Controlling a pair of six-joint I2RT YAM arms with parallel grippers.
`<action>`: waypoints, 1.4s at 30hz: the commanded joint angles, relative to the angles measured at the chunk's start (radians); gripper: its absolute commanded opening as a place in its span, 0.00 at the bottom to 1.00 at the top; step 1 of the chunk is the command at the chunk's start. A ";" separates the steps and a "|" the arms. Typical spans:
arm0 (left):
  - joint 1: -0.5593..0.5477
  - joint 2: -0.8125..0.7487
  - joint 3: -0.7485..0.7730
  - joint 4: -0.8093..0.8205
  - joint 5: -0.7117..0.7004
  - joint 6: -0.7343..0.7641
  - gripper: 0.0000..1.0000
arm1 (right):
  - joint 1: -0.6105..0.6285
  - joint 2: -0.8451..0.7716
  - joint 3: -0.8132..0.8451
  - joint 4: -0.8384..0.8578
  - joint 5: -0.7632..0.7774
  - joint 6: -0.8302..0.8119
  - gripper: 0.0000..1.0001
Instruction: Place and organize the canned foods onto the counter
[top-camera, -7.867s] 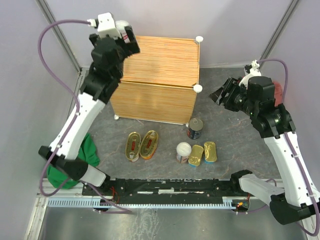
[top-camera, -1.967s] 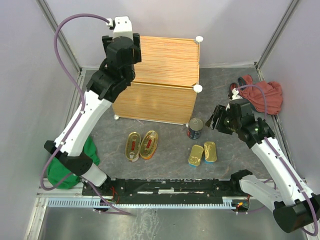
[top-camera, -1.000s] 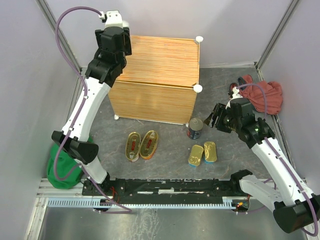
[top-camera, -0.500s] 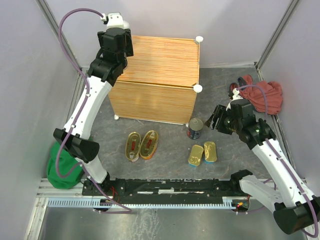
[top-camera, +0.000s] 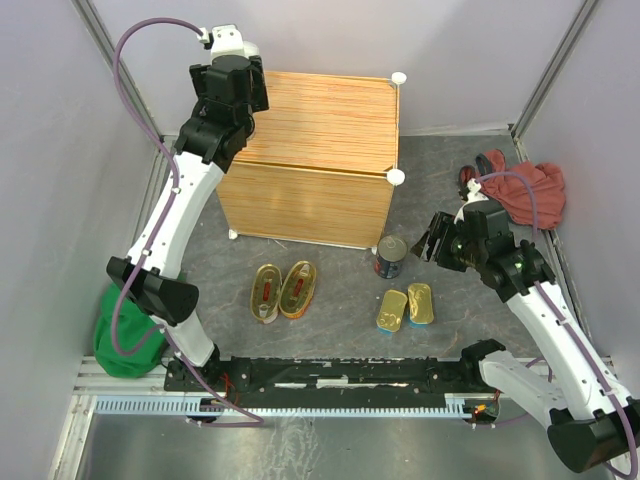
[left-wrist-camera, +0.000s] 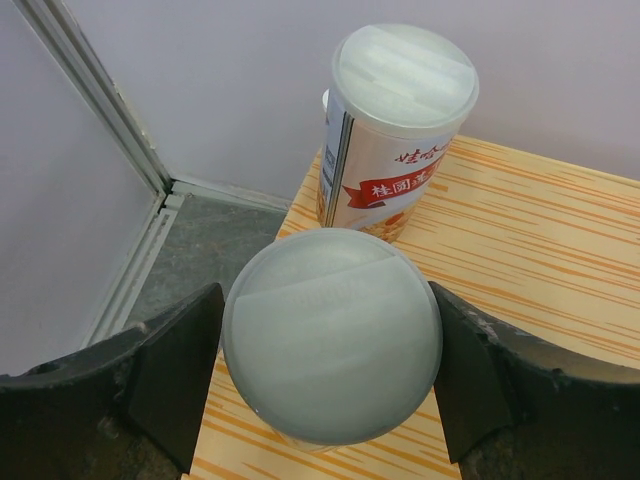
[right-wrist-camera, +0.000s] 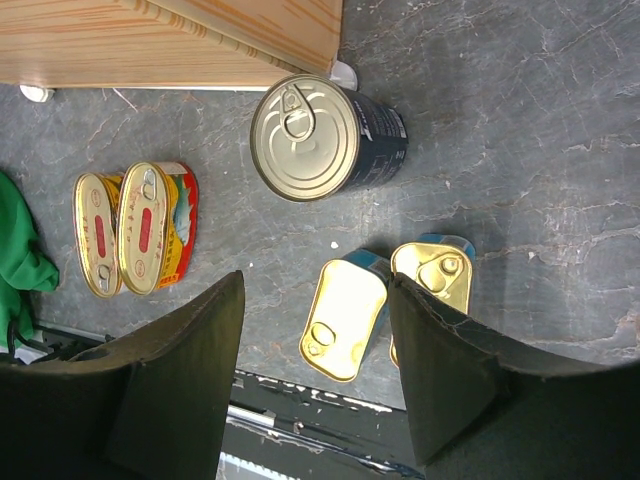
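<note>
- The left gripper (left-wrist-camera: 325, 296) is opening to let go of a white-lidded can (left-wrist-camera: 330, 340), one finger on each side. The can stands on the counter (left-wrist-camera: 520, 260) at its far-left corner.
- Only the left wrist view clearly shows this can and a second white-lidded can (left-wrist-camera: 395, 130) just behind it. From above, the arm hides all but part of one white lid.
- The right gripper (right-wrist-camera: 315, 283) hangs with its jaws wide apart and empty, off the counter's near-right corner.
- On the table (top-camera: 450, 170) in front of the counter are a dark round tin (right-wrist-camera: 320, 140), two rectangular gold-blue tins (right-wrist-camera: 345, 320) and two oval gold-red tins (right-wrist-camera: 140, 235).
- A green cloth (top-camera: 125, 330) lies left of the counter and a red cloth (top-camera: 525, 190) right of it.
</note>
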 joint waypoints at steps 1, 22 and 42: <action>0.004 -0.041 0.016 0.060 -0.025 -0.042 0.86 | 0.006 -0.017 0.044 -0.004 0.009 -0.019 0.67; 0.004 -0.096 0.038 0.061 -0.027 -0.039 0.93 | 0.007 -0.021 0.042 -0.043 0.010 -0.053 0.69; 0.002 -0.112 0.052 0.075 -0.009 -0.038 0.99 | 0.035 0.017 0.042 -0.049 0.053 -0.084 0.86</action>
